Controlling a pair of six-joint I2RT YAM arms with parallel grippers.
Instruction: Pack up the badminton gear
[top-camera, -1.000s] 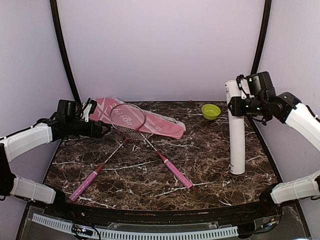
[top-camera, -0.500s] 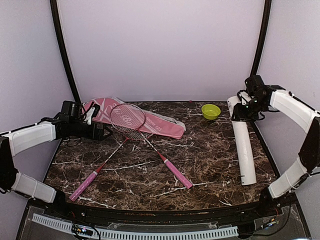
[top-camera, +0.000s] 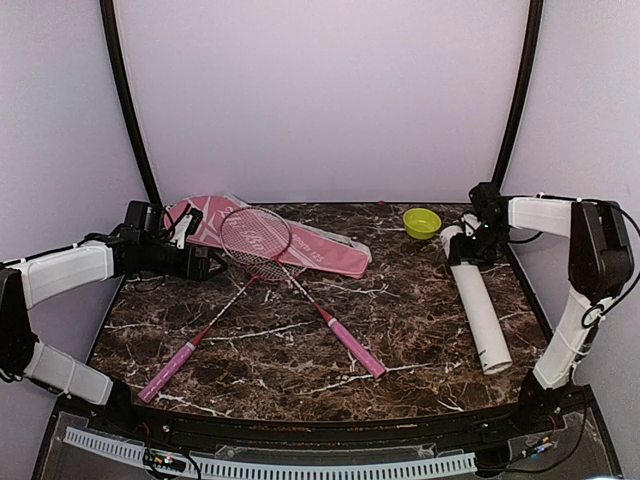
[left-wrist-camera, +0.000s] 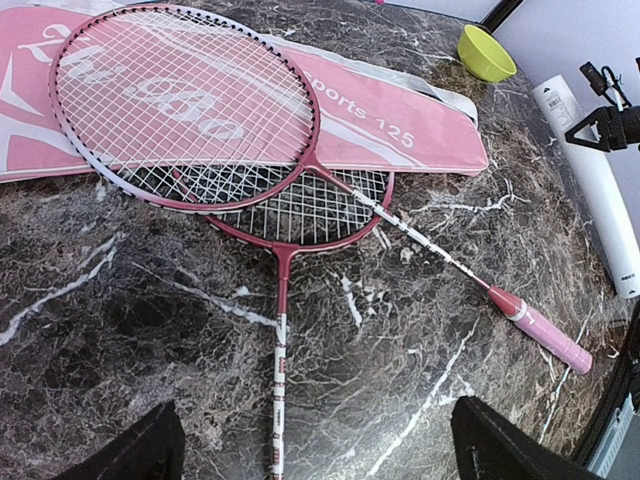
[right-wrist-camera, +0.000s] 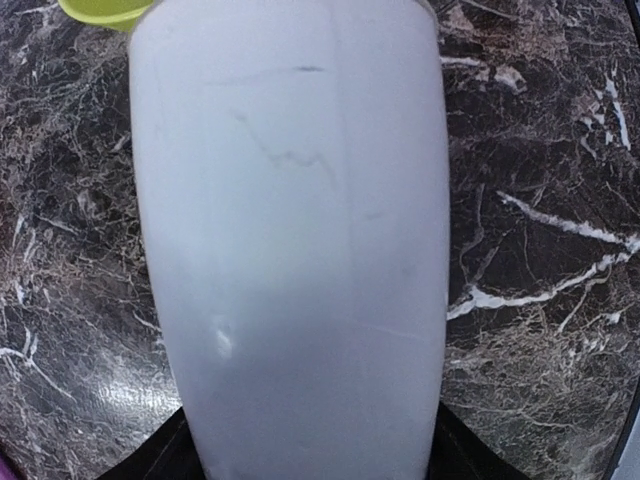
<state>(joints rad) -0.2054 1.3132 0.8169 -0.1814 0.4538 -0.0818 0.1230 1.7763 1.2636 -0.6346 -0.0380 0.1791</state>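
Two thin rackets lie crossed on the marble table (top-camera: 400, 320). One has its red-pink head (top-camera: 255, 235) resting on the pink cover (top-camera: 320, 248) and its pink handle (top-camera: 352, 348) near the middle. The other's handle (top-camera: 170, 368) points to the near left. My left gripper (top-camera: 205, 262) is open and empty to the left of the heads; in the left wrist view (left-wrist-camera: 312, 455) a racket shaft (left-wrist-camera: 278, 380) runs between its fingers. The white tube (top-camera: 478, 305) lies flat at the right. My right gripper (top-camera: 468, 243) is around its far end (right-wrist-camera: 290, 230). No shuttlecocks show.
A small lime-green bowl (top-camera: 422, 222) stands at the back right, just beyond the tube's far end; it also shows in the left wrist view (left-wrist-camera: 486, 52). Black frame posts rise at both back corners. The table's right edge runs close beside the tube.
The tube has gone from upright to lying flat on the table, with my right gripper lowering and holding its top end. The left arm has barely moved.
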